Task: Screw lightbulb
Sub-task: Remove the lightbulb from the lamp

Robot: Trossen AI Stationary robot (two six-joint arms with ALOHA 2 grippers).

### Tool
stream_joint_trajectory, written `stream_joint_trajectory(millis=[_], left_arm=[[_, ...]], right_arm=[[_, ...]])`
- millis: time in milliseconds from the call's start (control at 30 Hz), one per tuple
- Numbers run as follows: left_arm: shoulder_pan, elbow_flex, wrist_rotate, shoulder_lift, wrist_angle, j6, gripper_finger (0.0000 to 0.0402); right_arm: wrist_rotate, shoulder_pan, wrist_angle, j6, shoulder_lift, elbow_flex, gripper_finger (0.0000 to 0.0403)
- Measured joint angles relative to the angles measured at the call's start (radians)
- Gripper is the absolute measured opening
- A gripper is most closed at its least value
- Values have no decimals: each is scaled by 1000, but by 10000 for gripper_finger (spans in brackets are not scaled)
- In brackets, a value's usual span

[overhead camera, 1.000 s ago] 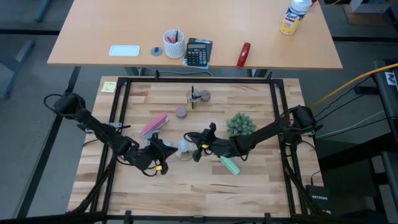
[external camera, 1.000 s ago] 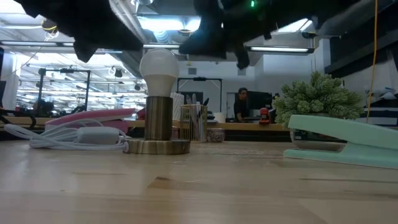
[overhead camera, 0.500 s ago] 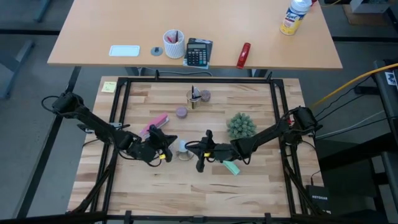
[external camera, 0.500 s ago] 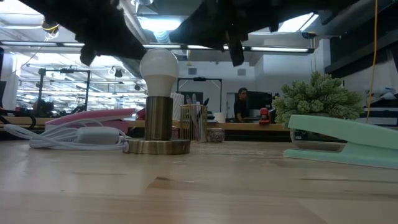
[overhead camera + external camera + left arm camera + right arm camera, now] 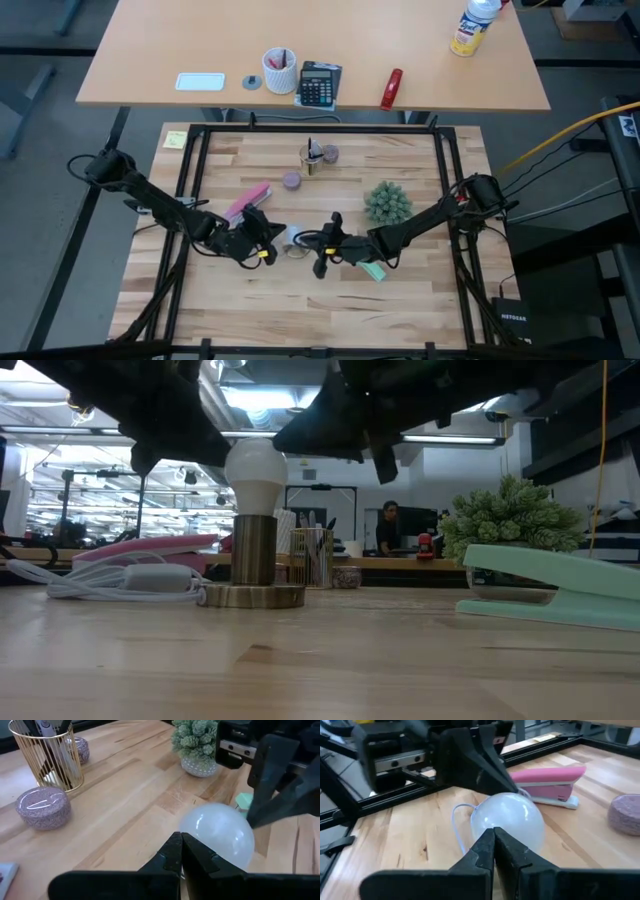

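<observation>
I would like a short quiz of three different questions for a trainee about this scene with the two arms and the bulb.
1. True or false: the frosted-white rounded lightbulb lies flat on the wooden table.
2. Which is shut: A) only the left gripper, B) only the right gripper, C) both?
3. Fill in: in the low view, the lightbulb sits upright in a brass ____.

Key: 1. False: it stands upright in its holder. 2. C: each wrist view shows its fingers pressed together, empty, beside the bulb. 3. socket.
</observation>
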Motion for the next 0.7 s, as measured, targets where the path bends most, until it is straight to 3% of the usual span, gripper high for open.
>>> stream_joint_trajectory(millis=[367,700], left_arm=[[-41,-1,31,0,11,-4,1],[-50,0,13,1,73,19,1]], right_arm=[[87,-28,-15,0,0,0,14],[61,-89,-11,-2,4,-1,14]])
